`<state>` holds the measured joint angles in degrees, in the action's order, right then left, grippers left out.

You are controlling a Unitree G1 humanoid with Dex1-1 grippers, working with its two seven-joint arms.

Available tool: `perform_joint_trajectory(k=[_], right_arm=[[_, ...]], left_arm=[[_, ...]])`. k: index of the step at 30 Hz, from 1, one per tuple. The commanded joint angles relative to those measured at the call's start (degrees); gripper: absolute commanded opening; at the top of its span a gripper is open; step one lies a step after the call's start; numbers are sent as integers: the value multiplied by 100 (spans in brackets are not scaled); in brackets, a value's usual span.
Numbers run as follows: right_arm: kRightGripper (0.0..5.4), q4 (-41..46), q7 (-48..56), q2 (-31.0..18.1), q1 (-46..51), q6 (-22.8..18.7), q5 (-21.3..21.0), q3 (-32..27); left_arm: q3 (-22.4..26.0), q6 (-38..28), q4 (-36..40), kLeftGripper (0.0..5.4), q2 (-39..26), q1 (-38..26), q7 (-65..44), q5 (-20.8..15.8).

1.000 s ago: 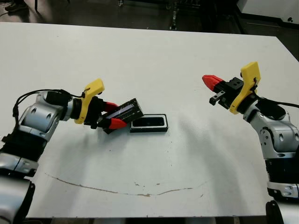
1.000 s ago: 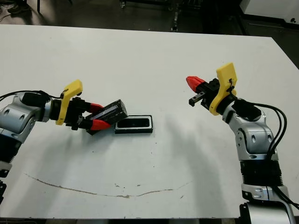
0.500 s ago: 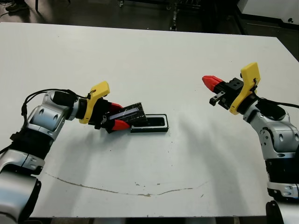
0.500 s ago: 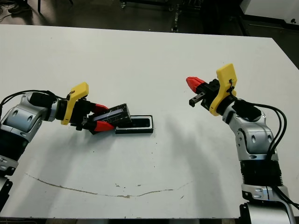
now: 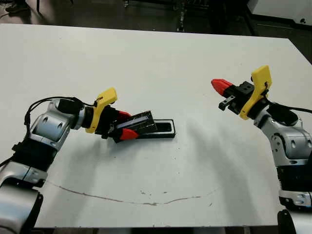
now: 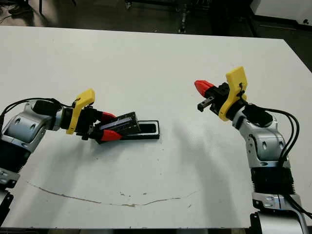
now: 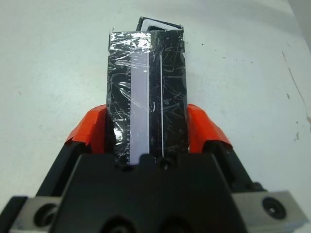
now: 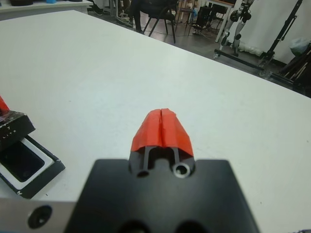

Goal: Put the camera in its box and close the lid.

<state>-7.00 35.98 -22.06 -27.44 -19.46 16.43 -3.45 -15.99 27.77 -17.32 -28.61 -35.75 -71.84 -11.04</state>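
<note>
The box [image 5: 168, 134], a black tray with a white lining, lies at the table's middle. Inside it lies the dark camera [image 8: 18, 162], filling the lining. My left gripper [image 5: 126, 125] is shut on the lid [image 5: 140, 121], a glossy black cover with a pale stripe [image 7: 140, 102]. The lid is tilted, its far end lying over the box's left end, and its red fingers [image 7: 92, 128] clamp the long sides. My right gripper [image 5: 222, 87] hovers shut and empty, well to the right of the box.
A thin brownish line [image 5: 122, 197] marks the table near its front edge. Chairs and stands [image 8: 209, 19] are on the floor beyond the far edge. Bare white tabletop [image 5: 195, 58] lies between the box and my right gripper.
My left gripper has carried the lid to the right and laid it flatter, so it now overlaps the box's left end. The right arm has not moved.
</note>
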Motion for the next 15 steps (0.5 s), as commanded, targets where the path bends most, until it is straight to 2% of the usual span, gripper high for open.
perform_joint_trajectory(k=[1, 7, 15], right_arm=[[0, -59, 21, -78, 77, 58, -35, -27], [0, -99, 29, -68, 64, 73, -14, -41], [0, 18, -47, -72, 93, 14, -41, -24]], left_arm=[[-153, 263, 113, 318, 97, 328, -156, -160], [-196, 196, 214, 318, 145, 390, -3, -102], [-399, -580, -139, 318, 437, 422, 367, 246]])
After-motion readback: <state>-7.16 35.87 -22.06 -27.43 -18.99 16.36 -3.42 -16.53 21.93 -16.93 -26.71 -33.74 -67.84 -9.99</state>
